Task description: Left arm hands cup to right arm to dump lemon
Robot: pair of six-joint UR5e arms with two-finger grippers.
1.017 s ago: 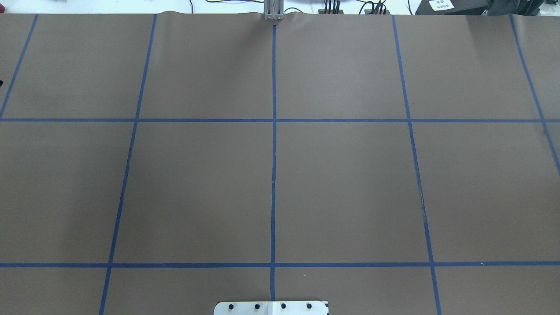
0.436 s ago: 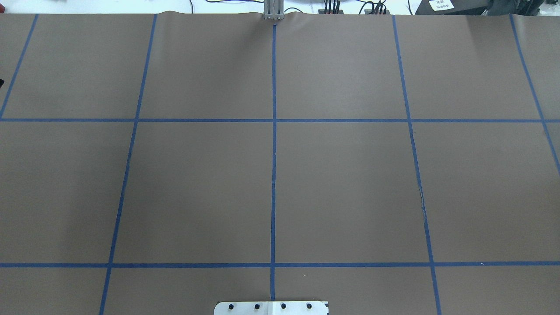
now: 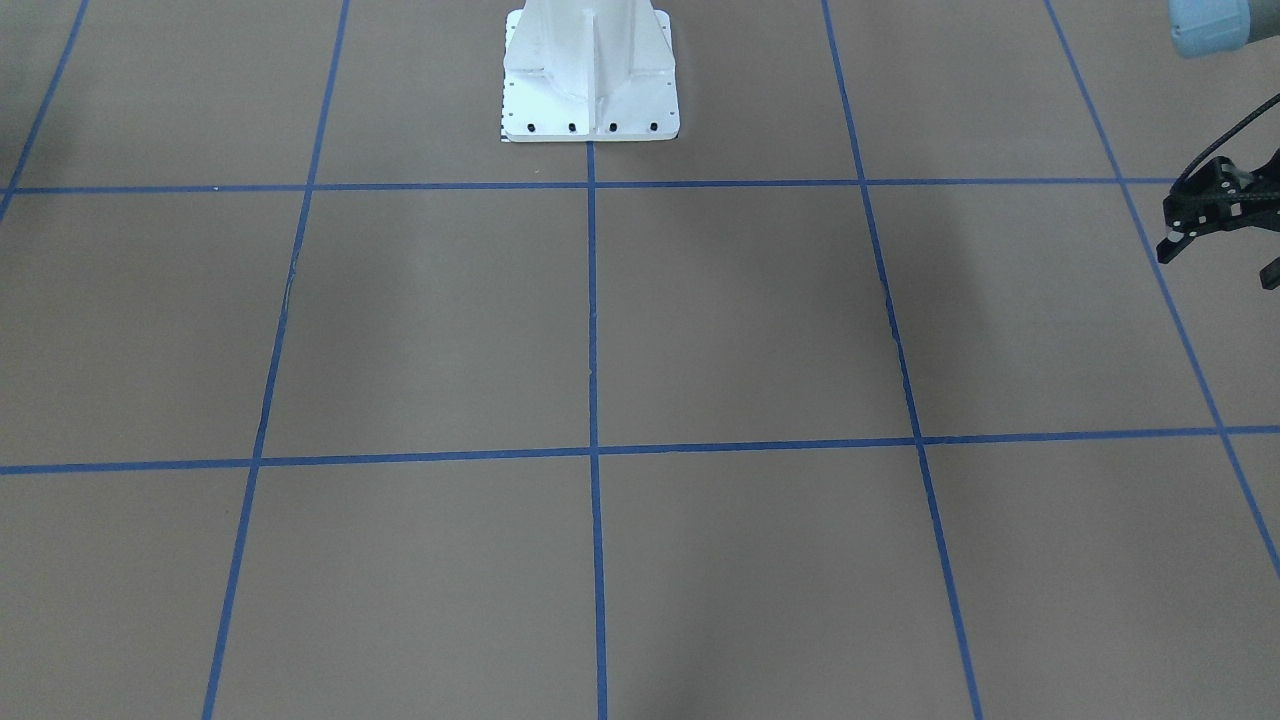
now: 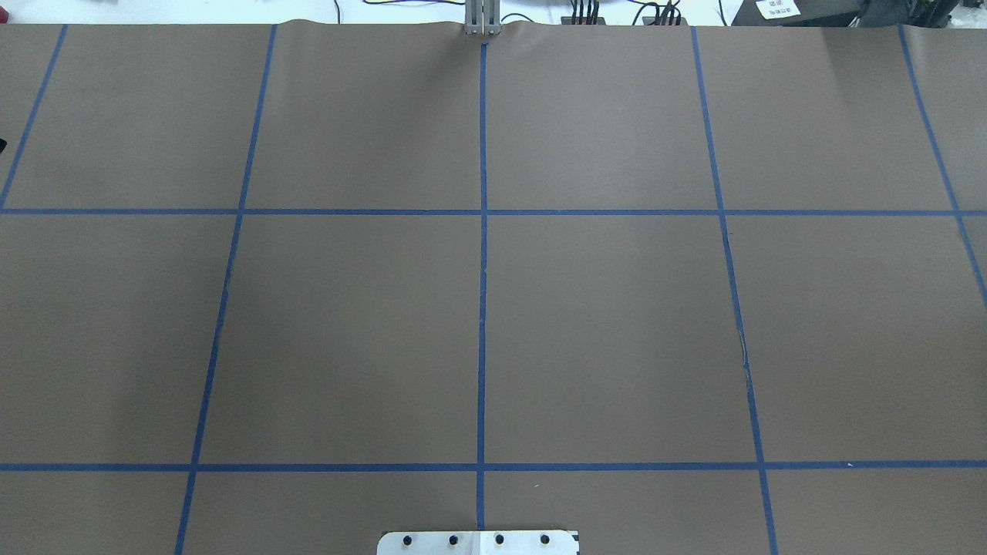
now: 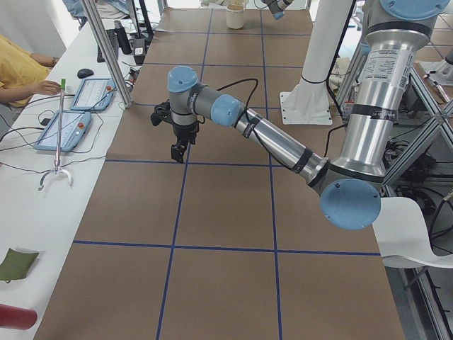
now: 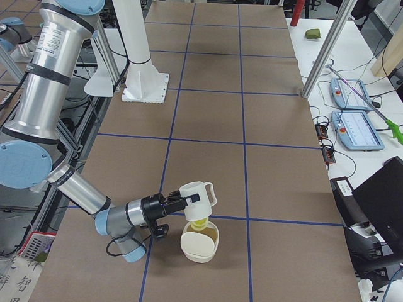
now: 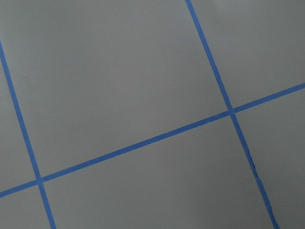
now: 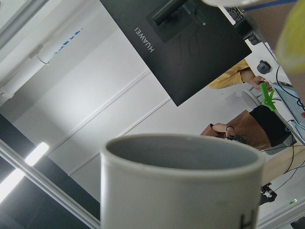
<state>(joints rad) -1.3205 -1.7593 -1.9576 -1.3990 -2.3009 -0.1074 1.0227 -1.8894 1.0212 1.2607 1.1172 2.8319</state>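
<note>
In the exterior right view the near right arm holds the white cup (image 6: 198, 194) tipped mouth-down over a cream bowl (image 6: 199, 242) at the table's right end. The yellow lemon (image 6: 199, 223) is between cup and bowl. The right gripper (image 6: 181, 202) is at the cup's side; I cannot tell its state. The right wrist view shows the cup (image 8: 183, 186) close up with a yellow blur of lemon (image 8: 293, 38). The left gripper (image 3: 1218, 262), black open-frame, hangs open and empty over bare table far from the cup; it also shows in the exterior left view (image 5: 177, 151).
The white robot pedestal (image 3: 590, 70) stands at the table's robot-side edge. Operators' tablets (image 5: 64, 131) and a person in yellow (image 5: 18, 71) are beside the table's far side. A metal post (image 6: 321, 56) rises near that edge.
</note>
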